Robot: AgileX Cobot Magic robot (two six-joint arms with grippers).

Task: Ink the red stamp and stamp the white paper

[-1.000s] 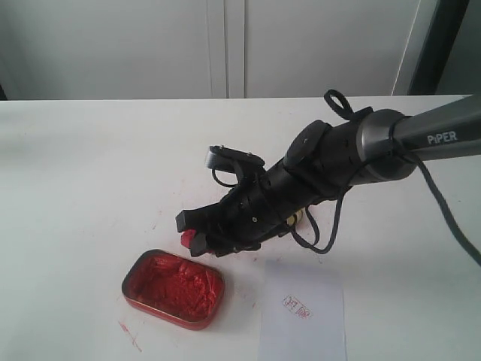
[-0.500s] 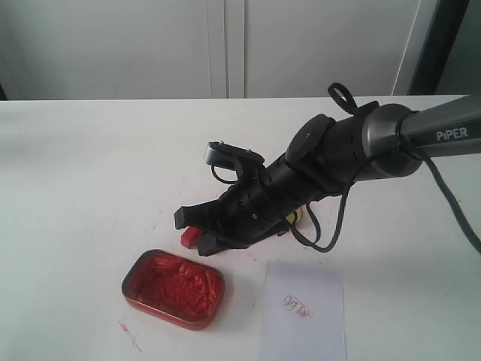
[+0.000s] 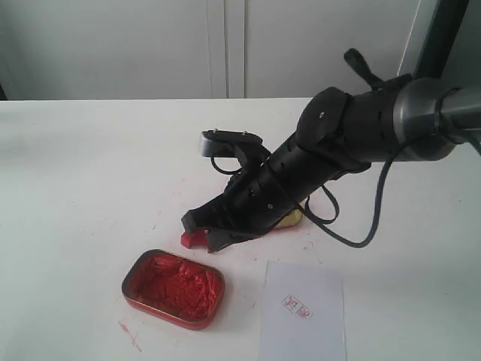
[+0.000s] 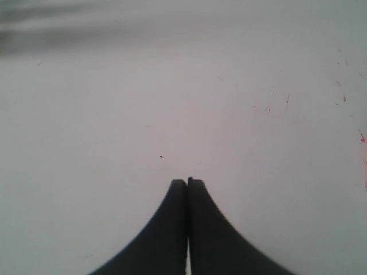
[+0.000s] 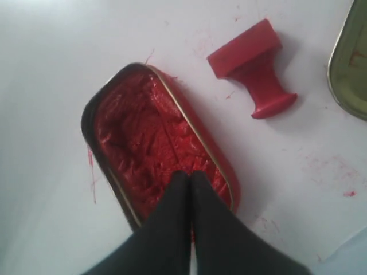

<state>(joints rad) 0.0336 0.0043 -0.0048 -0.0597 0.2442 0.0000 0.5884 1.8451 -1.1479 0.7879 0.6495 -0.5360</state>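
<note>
One red mark was spotted on the white paper (image 3: 301,342), so the stamping looked done, probably. The red stamp (image 5: 252,71) was found lying on its side on the worktop (image 3: 90,165), just beside the ink tin (image 3: 159,313). Both the right gripper (image 5: 191,175) and the left gripper (image 4: 187,182) were clenched on nothing.

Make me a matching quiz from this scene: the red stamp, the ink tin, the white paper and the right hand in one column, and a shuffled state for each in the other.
Column one:
1. red stamp
2. ink tin
3. white paper
4. right hand

Column two:
A. shut, holding nothing
B. lying on its side, not gripped
C. open, red inside
D. bears a small red imprint

Pairs: 1-B, 2-C, 3-D, 4-A
</note>
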